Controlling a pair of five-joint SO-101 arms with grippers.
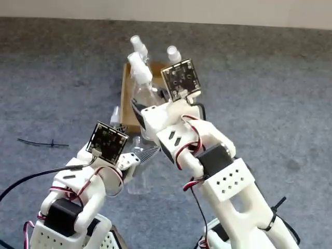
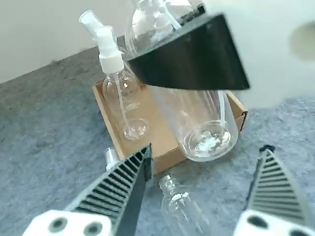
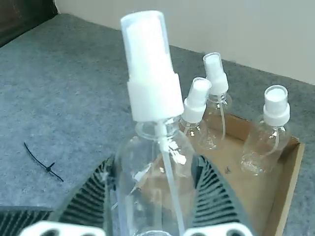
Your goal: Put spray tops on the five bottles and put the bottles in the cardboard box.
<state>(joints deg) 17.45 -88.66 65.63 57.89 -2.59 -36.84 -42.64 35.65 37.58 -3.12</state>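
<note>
The right gripper [image 3: 155,169] is grasping a clear plastic bottle with a white spray top [image 3: 142,191], its ridged black fingers [image 3: 91,196] pressing against the bottle's body from both sides. The high view is showing this bottle lifted and tilted over the near part of the shallow brown cardboard box [image 1: 126,93], with its spray top pointing up and away from the arm. In the left wrist view the bottle's round base is hanging above the box's near edge.

Three more clear spray-topped bottles [image 3: 216,110] are standing upright inside the cardboard box. Two are close together toward one side and the third is standing apart near the opposite wall.

The left gripper [image 2: 206,149] is hovering well above the grey carpeted surface [image 1: 259,78] with its claw released and its two ridged fingers [image 2: 123,189] spread wide. A small clear bottle without a top [image 2: 179,206] is lying on its side on the carpet, just outside the box's near wall. It is lying between the spread fingers without touching either.

A small pale cap-like piece [image 2: 112,156] is resting on the carpet beside the box's near corner, and what it is cannot be told.

A thin black zip tie [image 1: 44,142] is lying on the carpet, well apart from the box.
</note>
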